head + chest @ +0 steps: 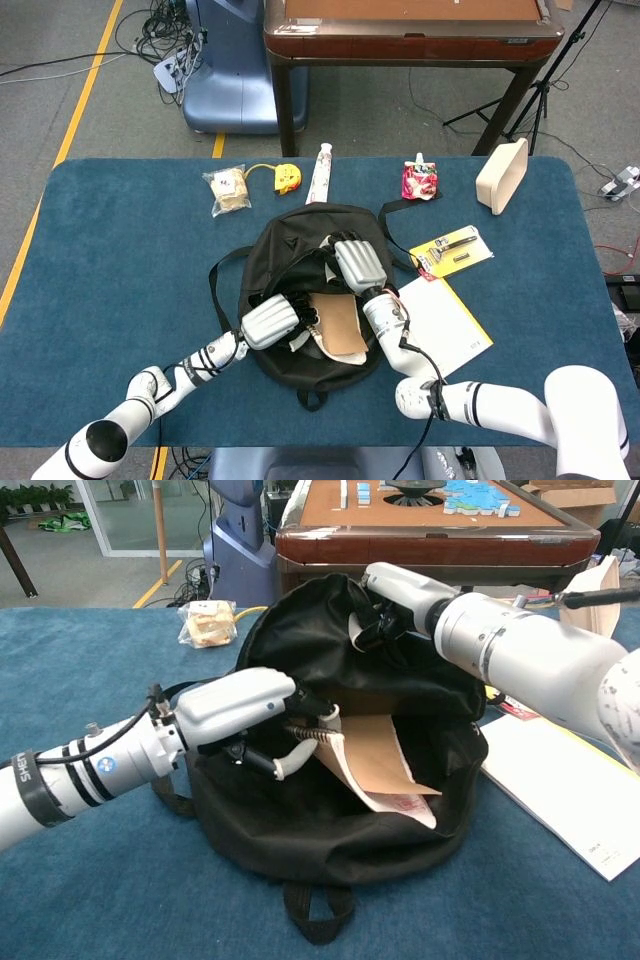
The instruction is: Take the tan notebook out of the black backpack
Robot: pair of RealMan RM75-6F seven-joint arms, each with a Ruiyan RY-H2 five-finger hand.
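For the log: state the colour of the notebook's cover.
Tan notebook cover, plain; clearest in the chest view.

One black backpack [300, 300], one tan notebook [338, 325], two hands, perhaps seven other table items

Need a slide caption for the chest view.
Left robot hand lifts the tan notebook from the black backpack.

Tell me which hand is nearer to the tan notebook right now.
Left. The left hand grips the tan notebook at its spiral edge, tilting it up. The right hand holds the black backpack flap above, apart from it.
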